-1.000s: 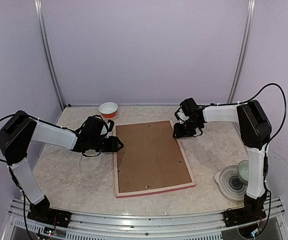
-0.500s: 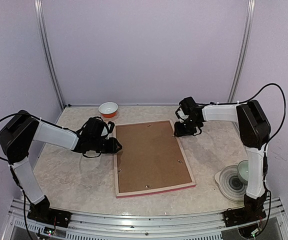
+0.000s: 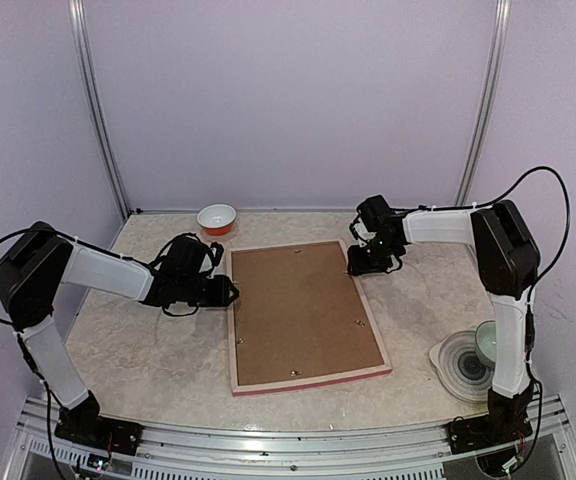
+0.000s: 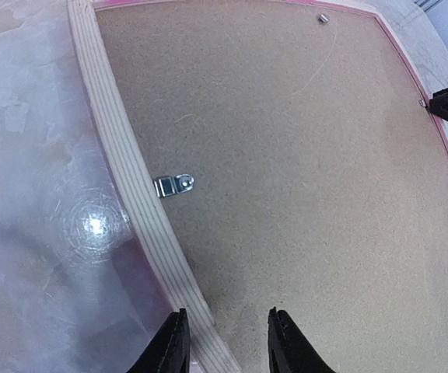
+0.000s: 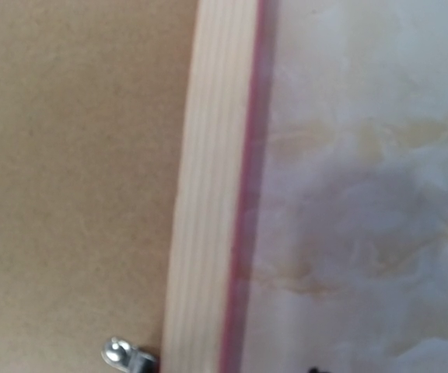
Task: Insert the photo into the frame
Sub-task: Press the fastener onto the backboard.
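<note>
The frame [image 3: 233,335] lies face down in the middle of the table, its pale wooden back up and a pink edge showing along the near side. A brown backing board [image 3: 298,310] fills it, so the photo is hidden. My left gripper [image 3: 230,290] is low at the frame's left rail [image 4: 123,155]. It is open, with the rail's inner edge and a strip of board [image 4: 286,155] between its fingertips [image 4: 173,346]. My right gripper [image 3: 360,266] hovers at the frame's far right corner. Its wrist view shows the rail [image 5: 208,194], board [image 5: 68,155], a clip and the table, with its fingertips just showing at the bottom edge.
Small metal clips [image 4: 173,185] [image 5: 123,355] hold the board at the rails. An orange and white bowl [image 3: 217,218] stands at the back, left of the frame. A stack of plates [image 3: 460,365] with a cup [image 3: 488,342] sits at the near right by the right arm's base.
My left gripper has drawn back slightly to the left along the frame's edge, and its jaws stand narrower. The right gripper has shifted a little toward the far corner. The frame has not moved.
</note>
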